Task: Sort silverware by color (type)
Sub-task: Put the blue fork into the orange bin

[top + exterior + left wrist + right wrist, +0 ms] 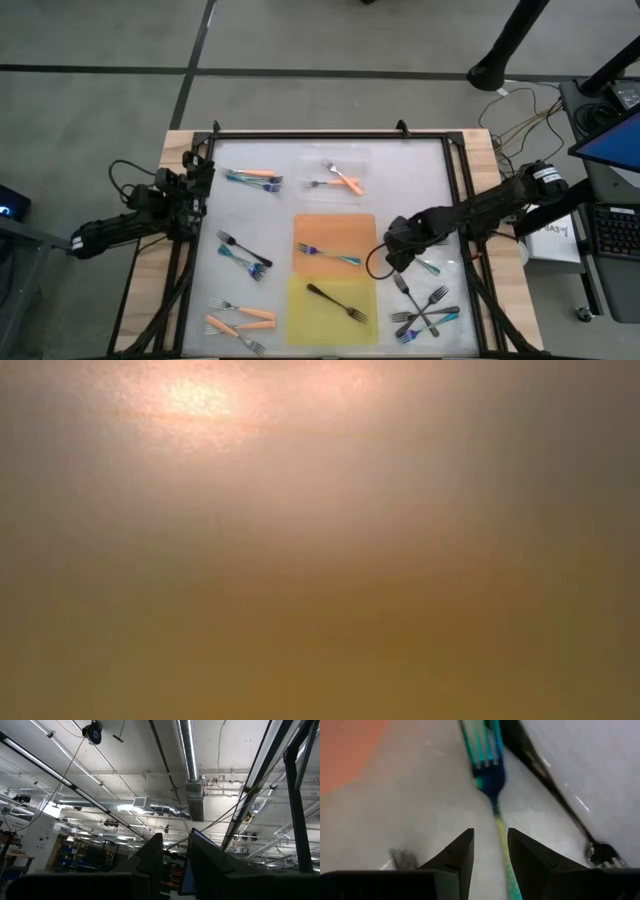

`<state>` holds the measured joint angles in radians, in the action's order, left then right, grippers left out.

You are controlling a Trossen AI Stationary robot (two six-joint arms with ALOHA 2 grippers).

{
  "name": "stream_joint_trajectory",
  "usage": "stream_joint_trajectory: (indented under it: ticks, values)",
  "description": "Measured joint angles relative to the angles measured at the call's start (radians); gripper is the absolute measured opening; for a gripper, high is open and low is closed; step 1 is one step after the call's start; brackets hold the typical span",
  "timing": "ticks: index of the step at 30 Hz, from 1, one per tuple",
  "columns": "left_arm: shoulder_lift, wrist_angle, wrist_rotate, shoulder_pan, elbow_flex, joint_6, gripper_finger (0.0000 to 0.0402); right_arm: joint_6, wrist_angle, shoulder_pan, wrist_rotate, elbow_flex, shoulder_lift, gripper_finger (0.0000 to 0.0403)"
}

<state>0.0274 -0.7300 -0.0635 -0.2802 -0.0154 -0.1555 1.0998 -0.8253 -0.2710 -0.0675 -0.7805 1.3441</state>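
Note:
Forks lie scattered on the white table (pixel 410 180). A teal fork (pixel 328 254) lies on the orange tray (pixel 334 228), a black fork (pixel 338 303) on the yellow tray (pixel 300 330), and an orange fork (pixel 345 182) on the clear tray (pixel 310 160). My right gripper (pixel 398 260) points down, open, right of the orange tray. In the right wrist view its fingers (pixel 465 845) stand on either side of a teal fork's handle (pixel 499 827), which lies flat on the table; I see no touch. My left gripper (pixel 175 842) waits at the table's left edge (pixel 205 172), open, pointing up.
A black fork (pixel 555 785) lies close beside the teal one. Black and teal forks are piled near right (pixel 425 312). Orange forks lie near left (pixel 240 322), black and teal ones mid-left (pixel 245 258), orange and teal ones far left (pixel 255 178). The low view shows only blur.

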Motion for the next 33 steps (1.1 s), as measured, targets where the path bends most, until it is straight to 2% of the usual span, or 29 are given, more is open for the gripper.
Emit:
stream_joint_trajectory:
  ticks: [6, 13, 21, 25, 30, 33]
  values:
    - [0.000, -0.001, 0.000, 0.000, 0.000, 0.000, 0.0075, 0.001, 0.022, 0.000, 0.014, 0.037, 0.000, 0.0108]
    - [0.000, -0.001, 0.000, 0.000, 0.000, 0.000, 0.0075, 0.008, 0.161, 0.000, 0.016, 0.111, 0.000, 0.0107]
    - [0.000, -0.001, 0.000, 0.000, 0.000, 0.000, 0.0075, 0.017, 0.178, 0.001, 0.038, 0.153, -0.003, 0.0104]
    - [0.000, -0.001, 0.000, 0.000, 0.000, 0.000, 0.0075, 0.016, 0.203, 0.001, 0.041, 0.157, -0.003, 0.0079]
    - [0.000, -0.001, 0.000, 0.000, 0.000, 0.000, 0.0075, 0.007, 0.201, 0.001, 0.045, 0.158, -0.013, 0.0025]
    - [0.000, -0.001, 0.000, 0.000, 0.000, 0.000, 0.0075, 0.013, 0.205, 0.001, 0.044, 0.161, -0.045, 0.0015]
